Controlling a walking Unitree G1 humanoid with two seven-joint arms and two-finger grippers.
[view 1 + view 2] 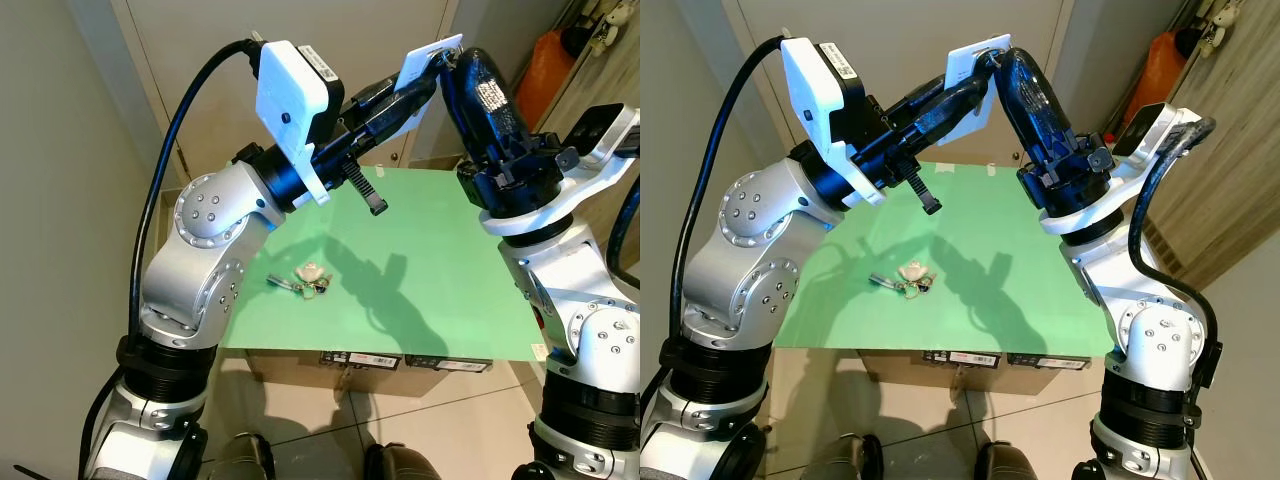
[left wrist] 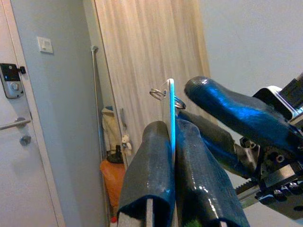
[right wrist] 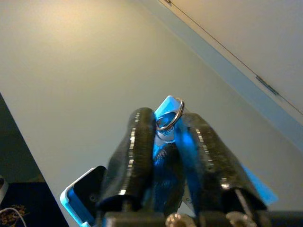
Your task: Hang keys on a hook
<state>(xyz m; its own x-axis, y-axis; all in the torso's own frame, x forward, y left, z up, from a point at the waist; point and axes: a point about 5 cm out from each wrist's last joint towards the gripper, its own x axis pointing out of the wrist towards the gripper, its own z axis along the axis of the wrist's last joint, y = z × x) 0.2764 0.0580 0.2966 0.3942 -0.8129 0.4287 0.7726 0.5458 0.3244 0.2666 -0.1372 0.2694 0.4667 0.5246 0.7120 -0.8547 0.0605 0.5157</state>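
Both arms raised above green table [image 1: 440, 260]; left gripper [image 2: 171, 137] pinching white card [image 1: 428, 55] flat, right gripper [image 3: 165, 124] closing on its metal ring [image 3: 169, 115]; keys [image 1: 305, 280] lying on table, untouched

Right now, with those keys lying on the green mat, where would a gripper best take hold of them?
Probably from straight above, at the pale fob in the middle of the keys: it is the bulkiest part, while the keys lie flat on the green mat.
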